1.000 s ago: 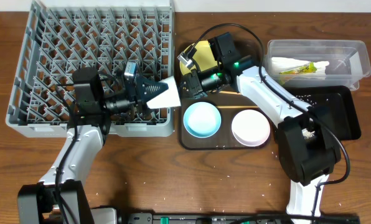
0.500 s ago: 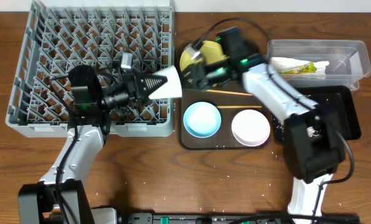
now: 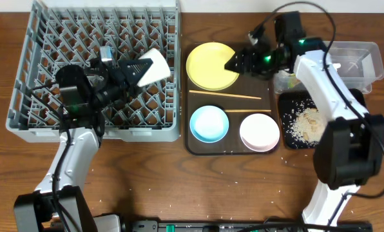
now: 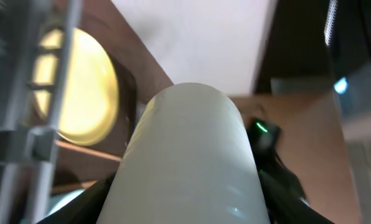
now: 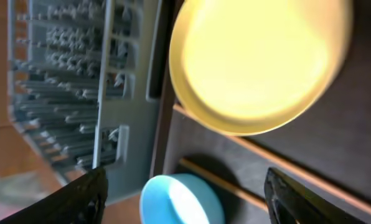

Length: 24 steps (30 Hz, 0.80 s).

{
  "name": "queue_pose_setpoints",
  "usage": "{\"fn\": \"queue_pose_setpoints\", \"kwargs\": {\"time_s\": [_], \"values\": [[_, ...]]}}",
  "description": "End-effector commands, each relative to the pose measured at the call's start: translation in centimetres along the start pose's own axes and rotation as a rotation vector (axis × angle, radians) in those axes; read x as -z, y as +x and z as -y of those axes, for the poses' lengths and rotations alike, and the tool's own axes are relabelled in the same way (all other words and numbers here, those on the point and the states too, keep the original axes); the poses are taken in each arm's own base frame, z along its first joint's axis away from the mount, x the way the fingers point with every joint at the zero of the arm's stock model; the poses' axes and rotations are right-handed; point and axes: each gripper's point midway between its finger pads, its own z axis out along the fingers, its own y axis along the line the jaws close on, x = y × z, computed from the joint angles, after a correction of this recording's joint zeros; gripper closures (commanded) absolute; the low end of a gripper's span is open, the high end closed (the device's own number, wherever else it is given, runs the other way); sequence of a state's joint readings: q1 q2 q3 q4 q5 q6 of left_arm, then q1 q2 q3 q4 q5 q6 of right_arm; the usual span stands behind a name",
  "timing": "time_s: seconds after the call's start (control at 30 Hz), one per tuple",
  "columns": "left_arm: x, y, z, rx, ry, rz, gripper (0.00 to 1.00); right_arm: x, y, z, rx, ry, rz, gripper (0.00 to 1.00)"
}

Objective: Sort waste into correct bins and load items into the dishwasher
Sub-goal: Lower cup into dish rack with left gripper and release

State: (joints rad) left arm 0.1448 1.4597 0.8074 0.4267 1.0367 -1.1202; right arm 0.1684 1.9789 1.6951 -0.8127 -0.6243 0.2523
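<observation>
My left gripper [image 3: 140, 71] is shut on the small white cup [image 3: 152, 66], held tilted above the right part of the grey dishwasher rack [image 3: 44, 96]. The cup [image 4: 188, 155] fills the left wrist view between the dark fingers [image 4: 95, 202]. The yellow plate [image 3: 211, 66] lies flat on the brown tray [image 3: 187, 145]. My right gripper [image 3: 236, 64] hovers open at the plate's right edge, holding nothing. Below the plate lie the chopsticks [image 3: 225, 95], the light-blue bowl [image 3: 209, 124] and the white bowl [image 3: 259, 131]. The right wrist view shows the plate [image 5: 260, 56] and blue bowl [image 5: 179, 202].
The black bin [image 3: 288, 103] at the right holds rice crumbs [image 3: 306, 122]. The clear tub [image 3: 359, 55] stands behind it, partly covered by my right arm. The rack's upright pegs stand close under the cup. The brown wooden table surrounds everything.
My right gripper opened, let go of the white cup and drew back to the right. My left gripper carried the cup leftward over the rack.
</observation>
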Motion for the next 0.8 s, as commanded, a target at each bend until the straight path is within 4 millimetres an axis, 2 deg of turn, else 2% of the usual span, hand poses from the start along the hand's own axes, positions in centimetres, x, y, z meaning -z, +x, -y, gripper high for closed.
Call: {"fn": "queue_pose_setpoints", "kwargs": {"time_s": [0.0,0.1,0.23,0.33,0.43,0.63,0.73,0.77], "values": [[0.3,-3.1,1.3,-0.125,-0.096,0.108,0.66,2.8,-1.5,-0.8,0.095,0.101,0.090,0.21],[1.0,-3.6,1.0,-0.179,-0.272,0.106,0.66,3.5,-1.4,-0.8,0.096,0.123,0.097,0.22],[3.2,-3.6,1.2,-0.282,-0.556,0.113,0.66,4.2,-1.1,0.1,0.085,0.194,0.098,0.22],[4.6,-2.6,1.4,-0.365,-0.743,0.096,0.66,4.4,-0.6,0.5,0.092,0.219,0.081,0.23],[4.7,-0.7,0.7,-0.422,-0.867,0.050,0.66,4.5,-0.1,1.0,0.085,0.244,0.060,0.23],[4.4,3.4,-3.3,-0.464,-1.110,-0.097,0.66,4.6,0.8,1.7,0.072,0.284,0.028,0.23],[3.2,5.0,-5.3,-0.460,-1.151,-0.188,0.66,4.6,1.0,1.8,0.073,0.285,0.020,0.23],[2.5,5.7,-6.8,-0.455,-1.184,-0.238,0.66,4.6,1.1,1.8,0.074,0.286,0.017,0.23]]}}
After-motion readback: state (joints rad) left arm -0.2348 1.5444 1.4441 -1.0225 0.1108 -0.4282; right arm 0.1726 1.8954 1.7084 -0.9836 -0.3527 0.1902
